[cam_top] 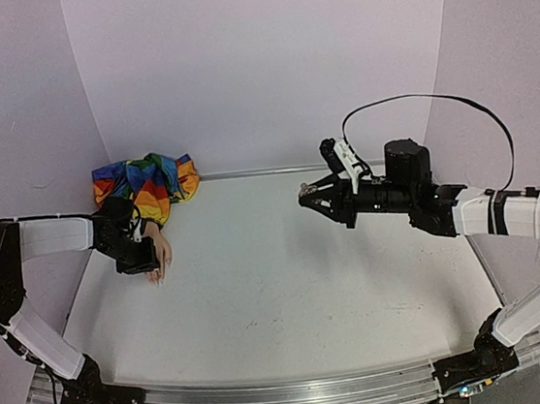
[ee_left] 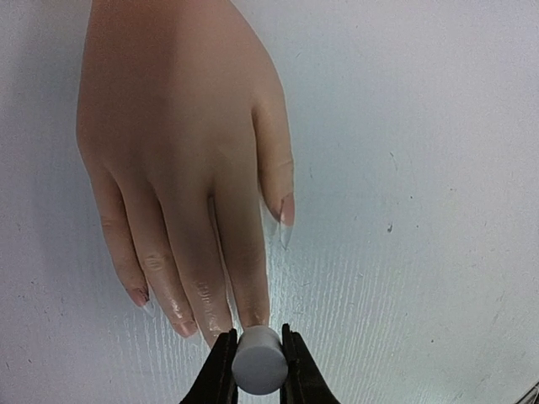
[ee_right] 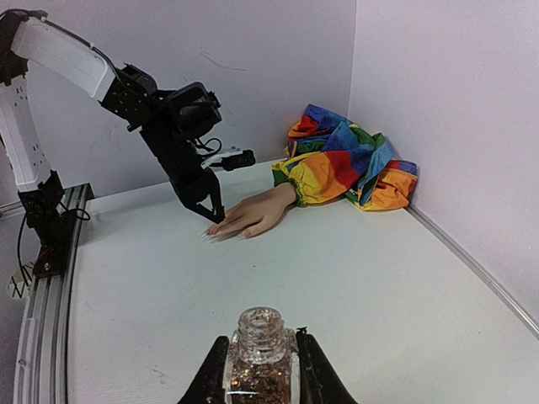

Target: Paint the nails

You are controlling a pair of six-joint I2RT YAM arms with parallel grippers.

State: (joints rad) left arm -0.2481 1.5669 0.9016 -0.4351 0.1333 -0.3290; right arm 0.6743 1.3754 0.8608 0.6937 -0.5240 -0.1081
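Observation:
The pale mannequin hand point(cam_top: 162, 256) lies palm down at the left of the table, its wrist in a rainbow-striped sleeve point(cam_top: 146, 185). My left gripper point(ee_left: 258, 338) is shut on a white round cap point(ee_left: 258, 368) and holds it right at the tip of the index finger, hiding that nail. The thumb nail point(ee_left: 286, 210) and little-finger nail point(ee_left: 140, 296) show. My right gripper point(ee_right: 262, 349) is shut on an uncapped glass bottle of coppery glitter polish point(ee_right: 261, 370), held above the table centre-right point(cam_top: 308, 196). The hand also shows in the right wrist view point(ee_right: 257, 215).
White walls close the table at the back and on both sides. The sleeve bunches in the far left corner point(ee_right: 345, 164). A metal rail point(cam_top: 273, 397) runs along the near edge with both arm bases. A black cable point(cam_top: 434, 100) loops over the right arm.

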